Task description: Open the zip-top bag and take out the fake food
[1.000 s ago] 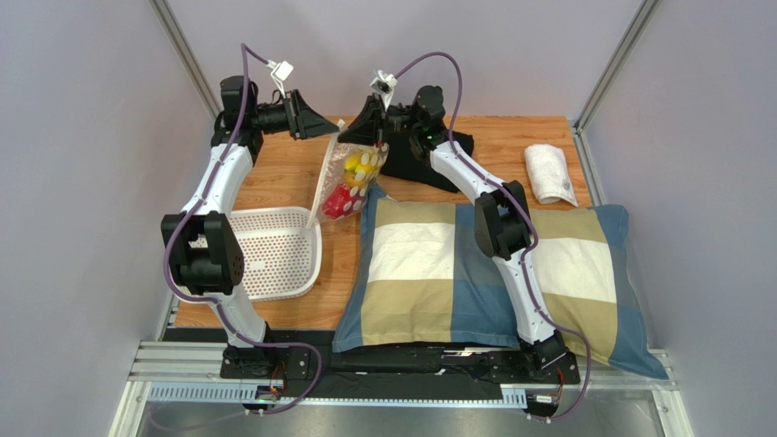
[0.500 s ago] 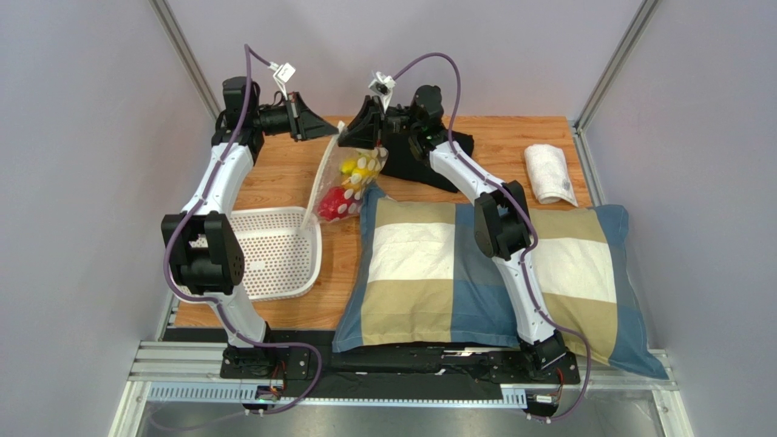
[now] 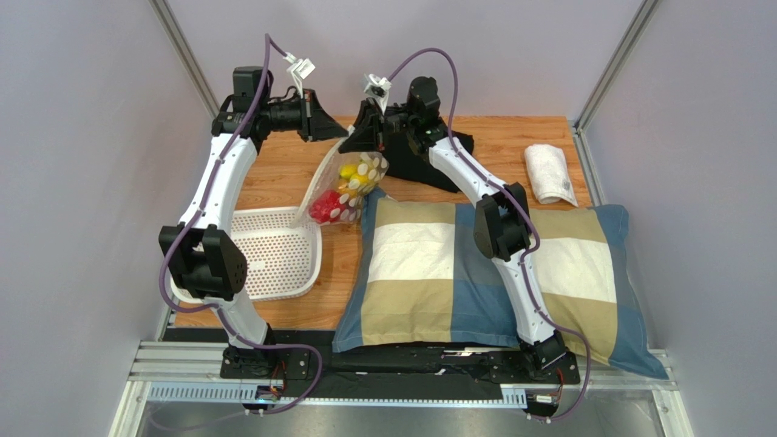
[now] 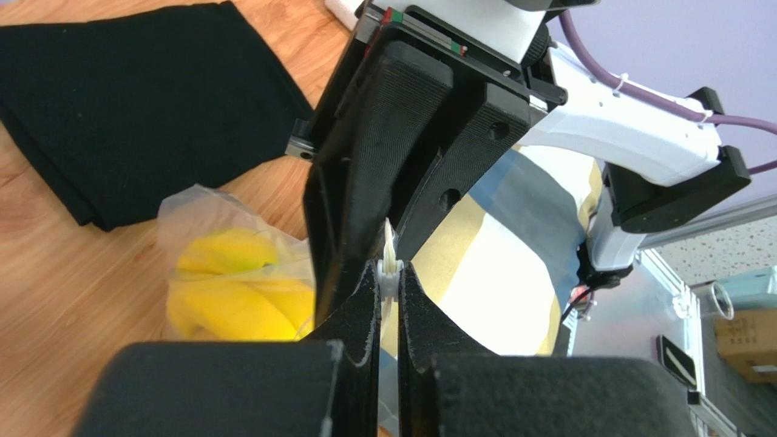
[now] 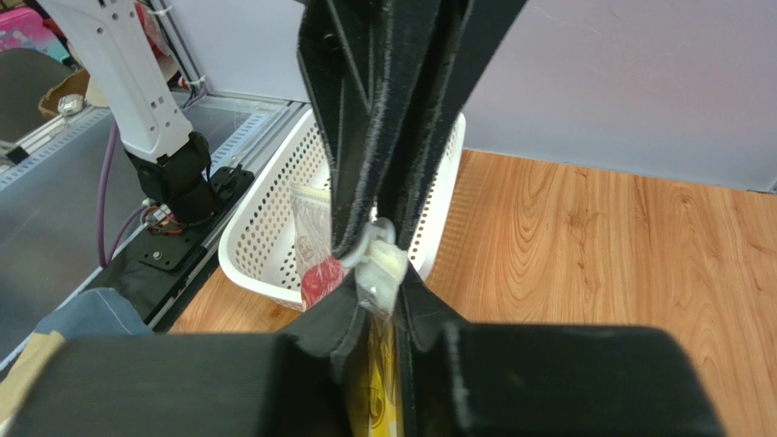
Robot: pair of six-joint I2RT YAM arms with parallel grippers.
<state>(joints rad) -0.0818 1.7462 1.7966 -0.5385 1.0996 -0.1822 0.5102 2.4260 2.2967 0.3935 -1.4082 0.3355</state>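
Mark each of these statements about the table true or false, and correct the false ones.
1. The left gripper and the right gripper both pinch the top edge of the zip-top bag. True.
2. The fake food lies in the white tray. False: it is inside the bag, yellow and red pieces showing through the plastic.
3. The black cloth is spread over the pillow. False: it lies on the wooden table behind the pillow.
4. A rolled white towel lies near the table's far right corner. True.
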